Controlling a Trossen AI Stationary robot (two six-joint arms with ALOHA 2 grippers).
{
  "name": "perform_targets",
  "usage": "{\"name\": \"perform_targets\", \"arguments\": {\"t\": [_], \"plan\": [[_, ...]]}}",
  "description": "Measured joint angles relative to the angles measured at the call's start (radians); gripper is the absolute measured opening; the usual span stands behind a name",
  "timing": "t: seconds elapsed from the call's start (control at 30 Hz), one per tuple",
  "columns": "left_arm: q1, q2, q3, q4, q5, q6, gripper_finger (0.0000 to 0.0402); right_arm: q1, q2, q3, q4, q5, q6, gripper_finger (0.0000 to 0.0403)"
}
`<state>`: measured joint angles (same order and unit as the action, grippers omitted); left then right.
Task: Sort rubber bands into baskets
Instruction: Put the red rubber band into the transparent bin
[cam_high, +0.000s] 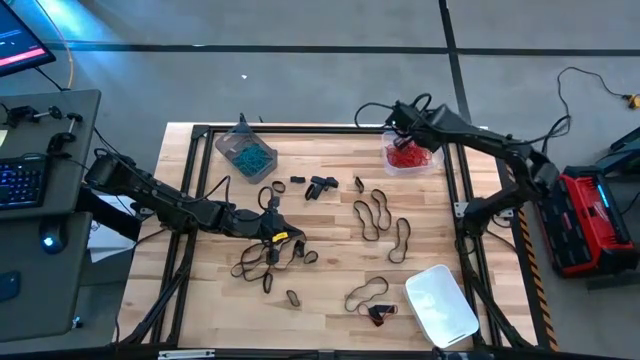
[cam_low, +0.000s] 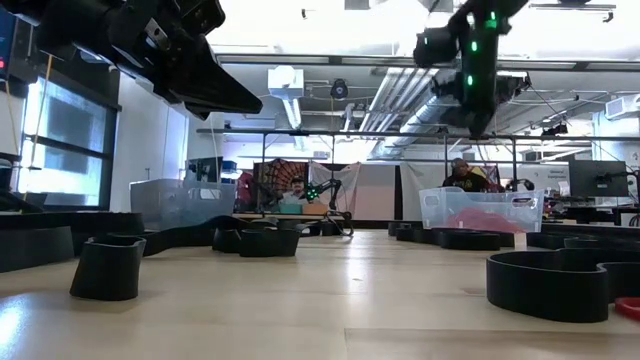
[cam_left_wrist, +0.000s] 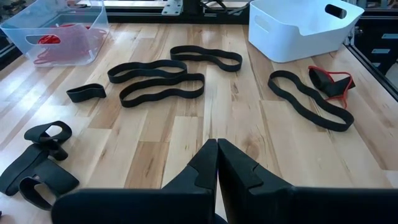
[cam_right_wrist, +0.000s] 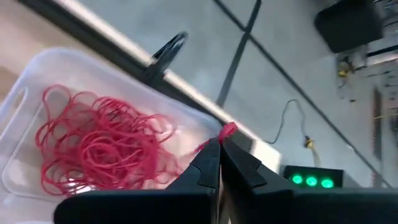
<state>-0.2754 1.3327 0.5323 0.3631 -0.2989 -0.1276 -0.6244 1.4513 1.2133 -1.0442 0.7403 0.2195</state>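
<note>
Pale wooden plank desk (cam_high: 330, 250) inside a black frame. Right gripper (cam_right_wrist: 219, 144) hangs over the clear plastic tub (cam_high: 410, 158) at the desk's far right edge; jaws pressed together, pinching a thin red rubber band (cam_right_wrist: 227, 130) whose loop shows at the tips. The tub under it holds a tangled heap of red rubber bands (cam_right_wrist: 99, 146). Left gripper (cam_left_wrist: 217, 146) sits above the desk's near-left middle, jaws closed flat on each other, nothing between them. Ahead of it, long black elastic loops (cam_left_wrist: 163, 90) lie loose on the boards, several more scattered across the middle and left of the desk. Grey-tinted clear tub (cam_high: 245, 147) at the far left edge, holding teal-blue bands (cam_high: 248, 157). White rectangular tub (cam_high: 441, 304) at the near right corner. Just beside that tub, one small red band (cam_left_wrist: 330, 81) rests on the wood, touching a black loop.
</note>
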Motion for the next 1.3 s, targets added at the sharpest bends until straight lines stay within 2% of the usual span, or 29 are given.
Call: {"name": "perform_targets", "arguments": {"t": [0.17, 0.3, 0.53, 0.63, 0.73, 0.93, 1.03, 1.13, 1.3], "plan": [[0.0, 0.0, 0.0, 0.0, 0.0, 0.0, 0.0003, -0.029, 0.0, -0.185, 0.227, -0.093, -0.027, 0.0], [0.0, 0.0, 0.0, 0.0, 0.0, 0.0, 0.0003, -0.057, 0.0, -0.279, 0.333, -0.15, -0.029, 0.0], [0.0, 0.0, 0.0, 0.0, 0.0, 0.0, 0.0003, -0.102, 0.0, -0.34, 0.409, -0.158, -0.039, 0.0], [0.0, 0.0, 0.0, 0.0, 0.0, 0.0, 0.0003, -0.117, 0.0, -0.34, 0.427, -0.211, -0.046, 0.0008], [0.0, 0.0, 0.0, 0.0, 0.0, -0.001, 0.0003, -0.117, 0.0, -0.334, 0.424, -0.25, -0.079, 0.0038], [0.0, 0.0, 0.0, 0.0, 0.0, -0.001, 0.0003, -0.097, 0.0, -0.243, 0.332, -0.253, -0.081, 0.013], [0.0, 0.0, 0.0, 0.0, 0.0, -0.001, 0.0003, -0.055, 0.0, -0.188, 0.297, -0.261, -0.072, 0.0151], [0.0, 0.0, 0.0, 0.0, 0.0, -0.001, 0.0003, 0.013, -0.005, -0.157, 0.283, -0.307, -0.085, 0.0133], [0.0, 0.0, 0.0, 0.0, 0.0, -0.001, 0.0003, 0.164, -0.008, -0.154, 0.285, -0.333, -0.092, 0.0026]]}}
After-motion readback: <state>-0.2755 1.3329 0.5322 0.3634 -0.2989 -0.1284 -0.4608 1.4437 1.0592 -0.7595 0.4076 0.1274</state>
